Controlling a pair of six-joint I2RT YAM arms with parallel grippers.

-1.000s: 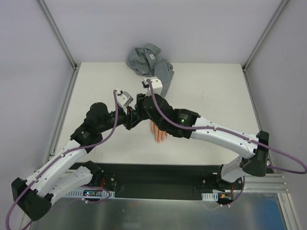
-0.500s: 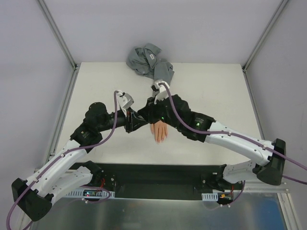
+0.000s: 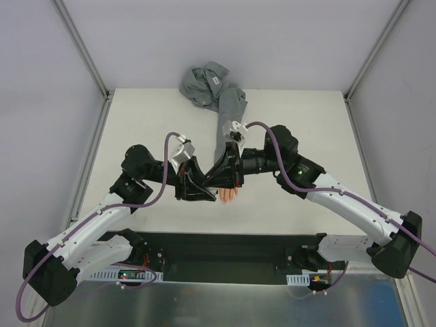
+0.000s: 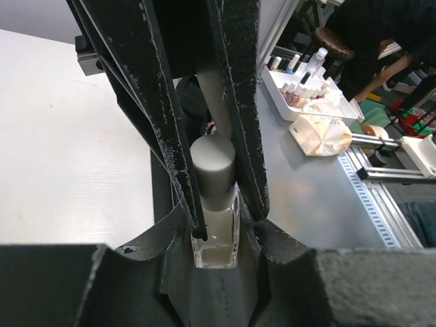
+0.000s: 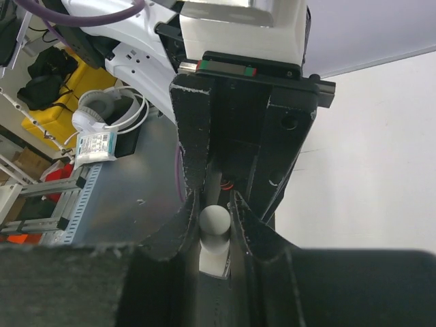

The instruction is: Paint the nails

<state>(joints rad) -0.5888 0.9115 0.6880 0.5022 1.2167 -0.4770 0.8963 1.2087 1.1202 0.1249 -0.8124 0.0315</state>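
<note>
We reach inward from both sides over the white table (image 3: 306, 136). Our left gripper (image 3: 203, 189) pinches the bottle (image 4: 216, 235) and our right gripper (image 3: 228, 176) clamps its cap (image 5: 214, 221). Peach fingers (image 3: 229, 196) poke out beneath, nails too small to see. Grey walls (image 3: 204, 41) surround us.

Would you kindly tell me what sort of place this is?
Likely a robotics lab: a white table inside an aluminium-post enclosure, a steel bench with slotted rail, and a tray of small bottles nearby.

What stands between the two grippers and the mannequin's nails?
No separate obstacle shows. The left gripper clamps a small bottle, the right gripper its grey cap, both over the mannequin hand; its nails are too small to see.
</note>
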